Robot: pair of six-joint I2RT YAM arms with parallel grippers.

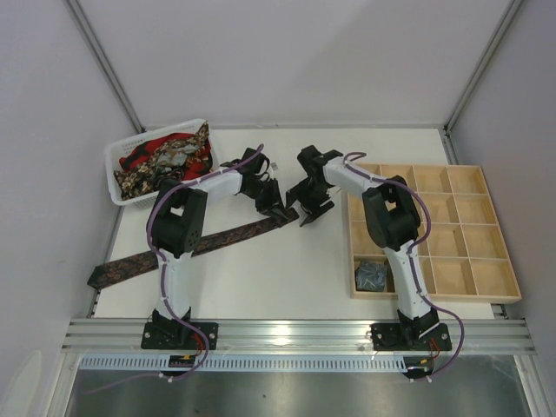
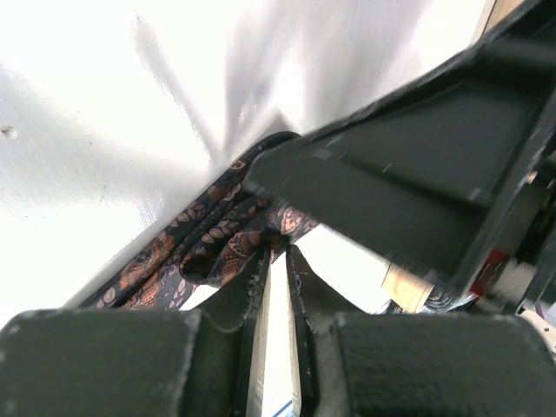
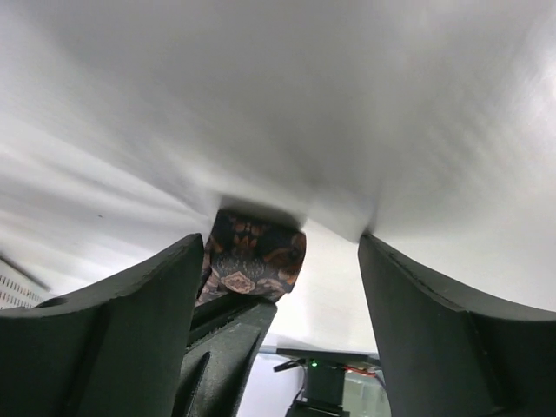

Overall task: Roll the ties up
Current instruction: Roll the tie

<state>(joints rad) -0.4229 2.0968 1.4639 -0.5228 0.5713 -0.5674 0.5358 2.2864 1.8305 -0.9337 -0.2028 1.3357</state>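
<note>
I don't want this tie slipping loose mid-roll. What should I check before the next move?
1. Left hand pinching the brown-maroon tie's folded end: ok.
2. Right hand open beside the fold: ok.
3. Whole tie on the table: not ok, its far end juts past the left edge.
4. Free compartment in the wooden tray: ok, only one holds a rolled tie.
5. Fold tight enough to roll: cannot tell.
</note>
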